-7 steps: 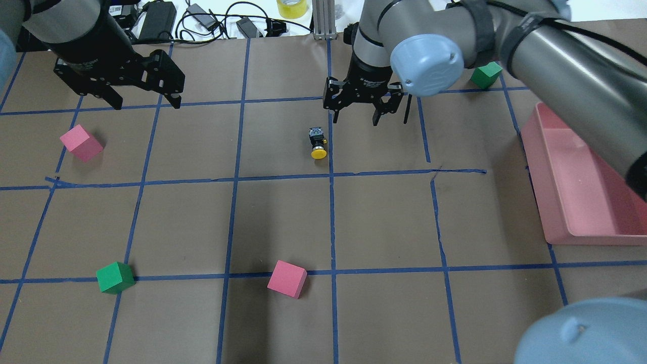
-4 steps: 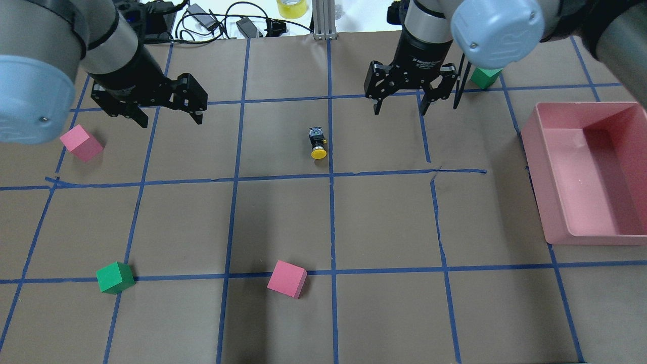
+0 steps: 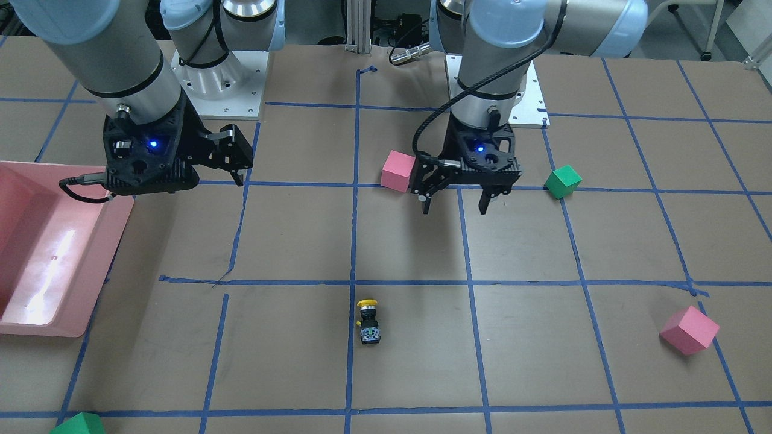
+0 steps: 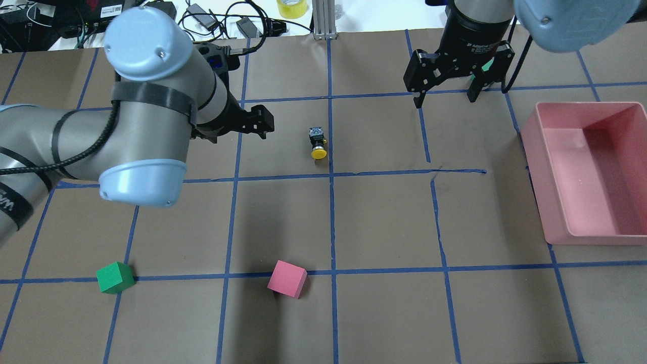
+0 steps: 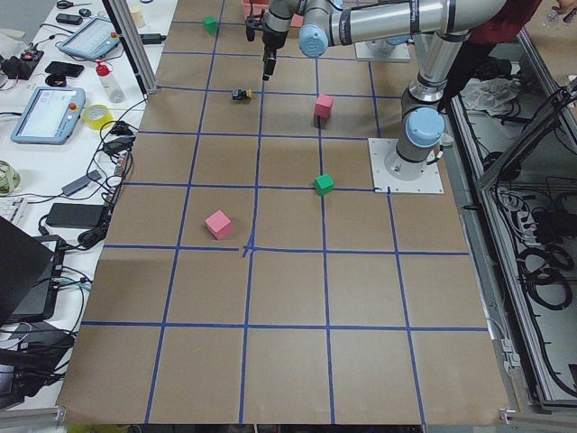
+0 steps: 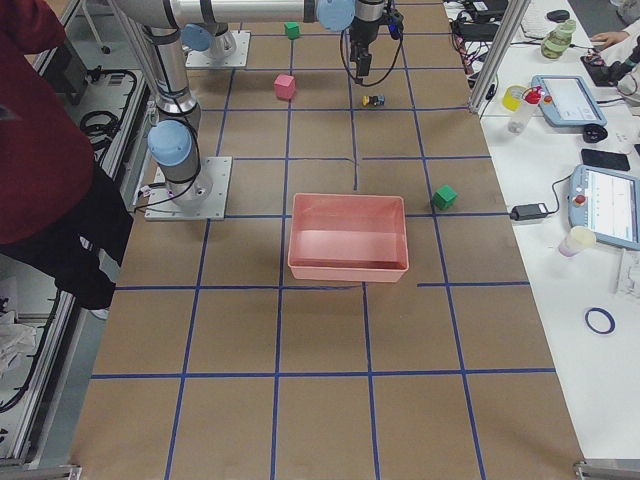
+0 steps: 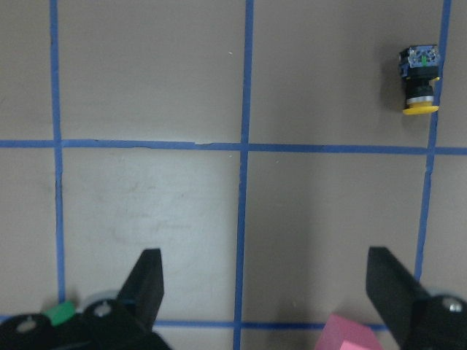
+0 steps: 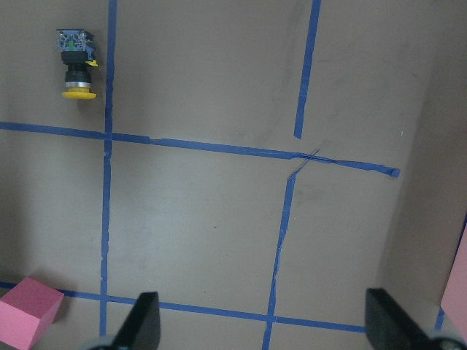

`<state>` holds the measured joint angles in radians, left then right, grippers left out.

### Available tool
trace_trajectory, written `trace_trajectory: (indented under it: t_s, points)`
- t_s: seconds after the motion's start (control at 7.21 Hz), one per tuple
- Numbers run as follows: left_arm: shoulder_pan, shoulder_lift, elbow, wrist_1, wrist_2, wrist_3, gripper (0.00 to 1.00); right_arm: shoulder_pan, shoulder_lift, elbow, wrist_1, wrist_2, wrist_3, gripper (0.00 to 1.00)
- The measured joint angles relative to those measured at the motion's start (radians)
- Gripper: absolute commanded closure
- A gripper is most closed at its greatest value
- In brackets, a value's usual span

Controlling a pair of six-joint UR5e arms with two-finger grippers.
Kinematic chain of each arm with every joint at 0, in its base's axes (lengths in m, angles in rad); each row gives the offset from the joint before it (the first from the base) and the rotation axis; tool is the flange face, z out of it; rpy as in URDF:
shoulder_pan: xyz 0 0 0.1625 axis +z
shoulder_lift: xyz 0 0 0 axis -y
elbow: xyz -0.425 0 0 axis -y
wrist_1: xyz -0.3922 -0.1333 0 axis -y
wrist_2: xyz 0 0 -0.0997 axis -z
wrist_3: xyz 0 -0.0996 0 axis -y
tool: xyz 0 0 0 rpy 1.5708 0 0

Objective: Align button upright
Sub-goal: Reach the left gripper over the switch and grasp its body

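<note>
Button point(image 4: 317, 143) down on its side on the brown-papered table point(image 4: 384, 222): yellow cap toward the robot, grey base away from it. The body lies just beside a blue tape line point(image 4: 331, 212) and parallel w/ it. Nothing touches it.

L gripper point(image 3: 455, 211) hangs in the air off the button's left, fingers point(image 7: 148, 281) spread wide & empty. Its wrist cam catches the button in the top-right corner of the shot. From overhead, the L arm point(image 4: 126, 131) covers most of that gripper, and only one finger pokes out toward the button.

R gripper point(image 4: 446, 101) hangs off the button's right, well apart from it, likewise spread wide w/ nothing between the fingers. Its wrist cam has the button in the top-left corner.

Pink tray point(image 4: 536, 167) sits far to the button's right, beyond the R gripper. A pink cube point(image 4: 287, 279) lies on the robot's side of the button, w/ a green cube point(image 4: 115, 277) further off to the left. A 2nd pink cube point(image 3: 689, 330) sits well to the button's left. A 2nd green cube point(image 6: 445, 196) sits well to its right, mostly hidden behind the R gripper from overhead.
</note>
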<state>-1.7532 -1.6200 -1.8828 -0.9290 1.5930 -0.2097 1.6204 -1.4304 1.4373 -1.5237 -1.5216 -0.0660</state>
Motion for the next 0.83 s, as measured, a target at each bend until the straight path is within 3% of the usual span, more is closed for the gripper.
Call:
trace_trajectory:
  t_s: [0.83]
  points:
    - [-0.084,-0.231,-0.167,0.667,0.079,-0.015,0.0,-0.023,-0.055,-0.005,0.012,-0.008,-0.007,0.0]
